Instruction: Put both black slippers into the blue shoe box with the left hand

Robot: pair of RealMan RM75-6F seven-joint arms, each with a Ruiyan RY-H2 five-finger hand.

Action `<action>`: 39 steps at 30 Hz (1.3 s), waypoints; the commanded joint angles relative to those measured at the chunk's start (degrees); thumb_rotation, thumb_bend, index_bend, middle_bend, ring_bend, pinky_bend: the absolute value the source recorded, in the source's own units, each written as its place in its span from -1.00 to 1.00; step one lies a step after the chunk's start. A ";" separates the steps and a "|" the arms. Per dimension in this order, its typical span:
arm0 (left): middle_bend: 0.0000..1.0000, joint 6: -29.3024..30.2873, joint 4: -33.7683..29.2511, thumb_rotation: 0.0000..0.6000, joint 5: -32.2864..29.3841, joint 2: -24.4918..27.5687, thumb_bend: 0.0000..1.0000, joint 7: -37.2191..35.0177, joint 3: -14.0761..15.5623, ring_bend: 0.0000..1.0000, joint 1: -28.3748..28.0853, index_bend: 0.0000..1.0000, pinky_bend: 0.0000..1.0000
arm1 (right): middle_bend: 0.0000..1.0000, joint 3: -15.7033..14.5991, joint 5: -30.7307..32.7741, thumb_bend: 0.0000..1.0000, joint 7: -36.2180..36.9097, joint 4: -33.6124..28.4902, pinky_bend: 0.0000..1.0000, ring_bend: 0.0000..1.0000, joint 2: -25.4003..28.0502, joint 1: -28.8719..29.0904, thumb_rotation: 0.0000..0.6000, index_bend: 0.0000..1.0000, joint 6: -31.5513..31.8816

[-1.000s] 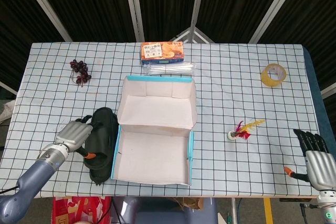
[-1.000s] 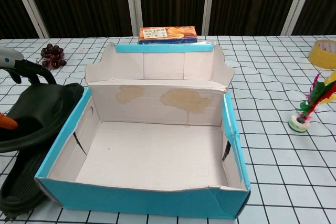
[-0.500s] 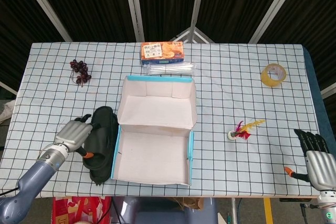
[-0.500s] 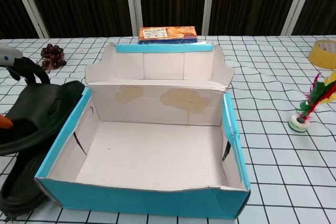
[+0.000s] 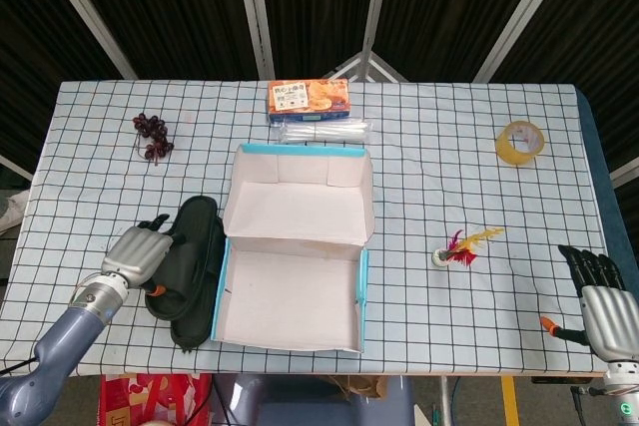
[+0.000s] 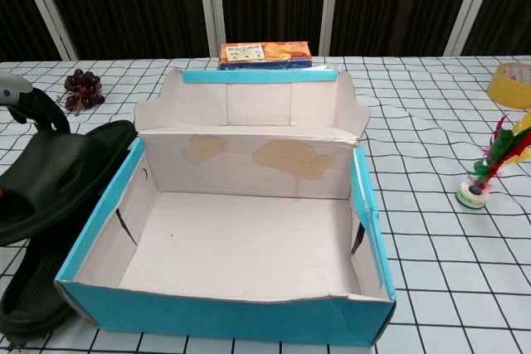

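While the left hand (image 5: 138,255) grips the upper of the two black slippers (image 5: 190,246) — smooth, rounded, rubbery-looking, stacked against the box's left wall — the lower slipper (image 6: 33,288) shows a ridged sole on the checked cloth. Inside, the blue shoe box (image 6: 224,319) is bare, stained white cardboard holding nothing, its lid flap upright. At the table's right edge the right hand (image 5: 599,301) rests with fingers apart, holding nothing.
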 commanded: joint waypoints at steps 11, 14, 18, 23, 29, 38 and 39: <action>-0.05 3.00 -0.05 1.00 3.83 0.58 0.05 -0.33 -0.57 -0.84 2.44 -0.22 -0.66 | -0.78 -0.32 -0.27 -0.68 0.40 0.09 -0.93 -0.83 -0.14 -0.50 1.00 -0.91 0.62; -0.05 4.59 -0.68 1.00 5.13 1.81 0.05 0.07 -0.58 -0.84 3.20 -0.22 -0.66 | -0.78 -0.50 -0.38 -0.68 0.37 0.21 -0.93 -0.83 -0.27 -0.67 1.00 -0.91 0.73; -0.04 8.21 -2.83 1.00 8.41 4.30 0.05 1.09 -0.63 -0.84 4.63 -0.21 -0.66 | -0.78 -0.55 -0.45 -0.68 0.27 0.23 -0.93 -0.83 -0.38 -0.68 1.00 -0.91 0.72; -0.03 16.35 -5.89 1.00 15.53 7.00 0.05 6.09 -0.89 -0.84 7.09 -0.19 -0.66 | -0.78 -0.40 -0.42 -0.68 0.29 0.06 -0.93 -0.83 -0.25 -0.42 1.00 -0.91 0.40; 0.00 24.86 -9.10 1.00 28.81 7.57 0.05 19.36 -1.05 -0.84 8.57 -0.16 -0.66 | -0.78 -0.11 0.20 -0.68 0.38 -0.17 -0.93 -0.83 0.10 0.09 1.00 -0.91 -0.53; 0.09 25.73 -6.49 1.00 58.13 2.26 0.09 46.03 -0.66 -0.77 9.04 -0.07 -0.66 | -0.78 -0.37 -0.23 -0.68 0.81 -0.23 -0.93 -0.83 0.34 0.12 1.00 -0.91 -0.68; 0.09 24.75 -5.80 1.00 61.11 1.57 0.09 48.01 -1.03 -0.77 8.76 -0.08 -0.66 | -0.78 -0.36 -0.22 -0.68 0.84 -0.26 -0.93 -0.83 0.36 0.13 1.00 -0.91 -0.67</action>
